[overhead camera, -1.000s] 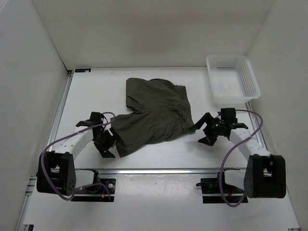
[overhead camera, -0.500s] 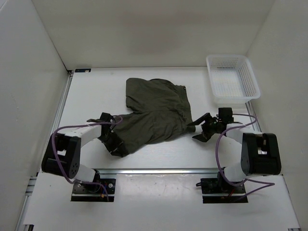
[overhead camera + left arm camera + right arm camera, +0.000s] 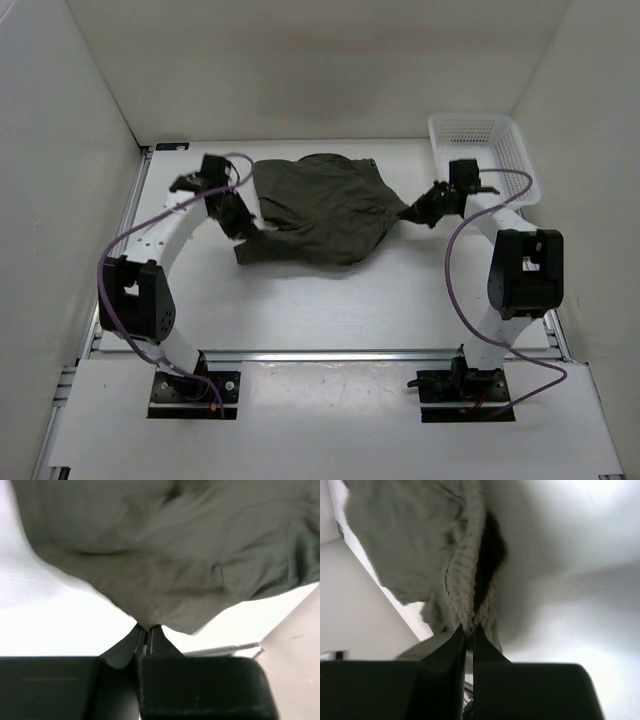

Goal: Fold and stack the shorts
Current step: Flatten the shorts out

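Far to the left of the white mesh basket (image 3: 522, 160), well apart from it: the left gripper (image 3: 243, 226), clenched on a corner of the shorts (image 3: 320, 210). From the left wrist camera, black jaws pressed together on a small pinch of olive cloth right at their tips, with soft folds of fabric fanning away beyond.

Left of the basket, spanning most of the gap up to it: the dark olive shorts, bunched and drawn into a wide, slack shape between the two grips. Broadest in the middle, narrowing to a point only at the end nearest the basket. One loose flap at the end farthest from the basket, lying on the white table (image 3: 330, 300). Middle of the cloth sagging; lifted clear of the table or resting on it, impossible to tell from above. Wholly outside the basket.

Just beside the basket's near left corner: the right gripper (image 3: 413, 213), likewise clamped tight on the shorts, at the end nearest the basket. From the right wrist camera, jaws closed on a ribbed, gathered edge of the fabric, twisted narrow at the tips and widening beyond. In the overhead view, right wrist crossing in front of the basket's left wall; touching it or not, unclear.
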`<action>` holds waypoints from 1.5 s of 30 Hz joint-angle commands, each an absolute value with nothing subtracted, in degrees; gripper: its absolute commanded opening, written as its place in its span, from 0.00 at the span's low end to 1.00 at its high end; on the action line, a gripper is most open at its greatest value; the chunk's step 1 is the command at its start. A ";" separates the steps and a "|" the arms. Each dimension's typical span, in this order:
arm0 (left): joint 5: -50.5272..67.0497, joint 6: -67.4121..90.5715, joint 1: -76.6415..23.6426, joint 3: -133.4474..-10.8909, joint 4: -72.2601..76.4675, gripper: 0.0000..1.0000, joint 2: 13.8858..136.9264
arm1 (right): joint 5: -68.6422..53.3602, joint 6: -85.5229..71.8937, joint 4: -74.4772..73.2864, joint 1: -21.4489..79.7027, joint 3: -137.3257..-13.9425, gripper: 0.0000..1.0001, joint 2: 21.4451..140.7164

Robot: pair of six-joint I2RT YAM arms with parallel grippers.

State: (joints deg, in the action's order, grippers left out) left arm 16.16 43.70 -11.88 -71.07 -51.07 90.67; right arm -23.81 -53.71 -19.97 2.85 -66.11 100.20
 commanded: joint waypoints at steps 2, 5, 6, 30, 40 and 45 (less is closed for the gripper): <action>12.31 37.80 -6.34 -105.31 -64.84 0.10 97.36 | -21.36 -47.03 -29.94 1.67 -99.77 0.00 105.02; 13.17 37.00 -1.42 -131.18 -71.62 0.10 103.00 | -23.38 -42.46 -37.43 1.67 -123.21 0.00 109.15; 14.05 37.00 -0.45 -133.74 -70.33 0.10 103.01 | -24.25 -39.93 -38.22 1.67 -126.44 0.00 109.16; 12.93 34.10 -6.77 -61.43 -58.62 0.68 66.01 | -4.23 -29.53 -44.19 1.67 -54.23 0.74 56.25; 15.54 37.00 -6.77 -51.08 -52.14 0.82 74.08 | -20.27 -42.33 -46.07 0.09 -36.85 0.94 49.40; 18.28 38.94 -7.91 -45.88 -44.48 0.82 80.94 | -26.27 -50.09 -38.25 -2.20 -22.88 0.94 44.65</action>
